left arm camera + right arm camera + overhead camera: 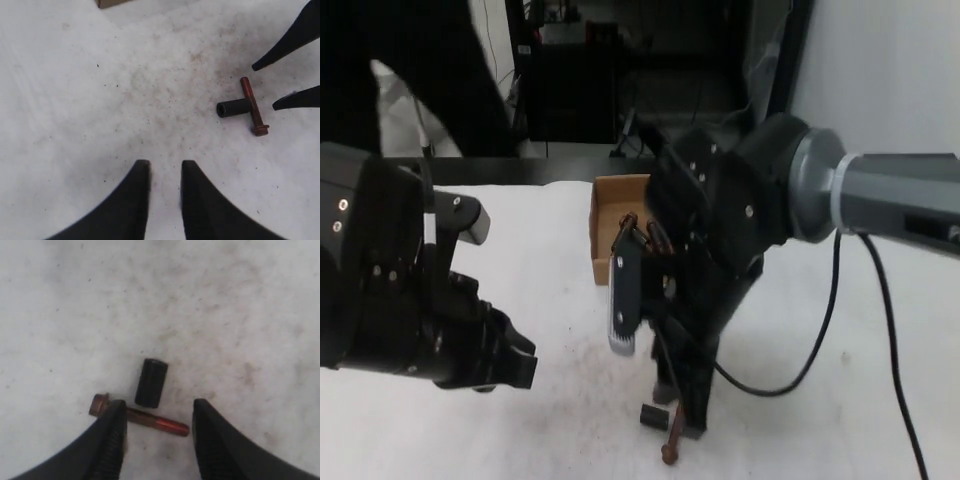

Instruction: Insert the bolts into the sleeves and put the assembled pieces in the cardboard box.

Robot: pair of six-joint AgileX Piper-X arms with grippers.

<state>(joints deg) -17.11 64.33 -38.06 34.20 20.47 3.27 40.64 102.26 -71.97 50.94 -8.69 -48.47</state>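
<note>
Sleeve [150, 382] end-on vs bolt [150, 419] on bench [820, 400], cardboard box [610, 215] behind, R hand [157, 412] astride bolt

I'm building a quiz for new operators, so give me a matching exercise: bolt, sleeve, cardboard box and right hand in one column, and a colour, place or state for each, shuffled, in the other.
Column one
1. bolt
2. sleeve
3. cardboard box
4. right hand

Column two
a. brown, farther back on the bench
b. black, lying on its side
c. coppery red, touching the sleeve
d. open, low over the bolt and sleeve

Pairs: 1-c, 2-b, 3-a, 4-d
</note>
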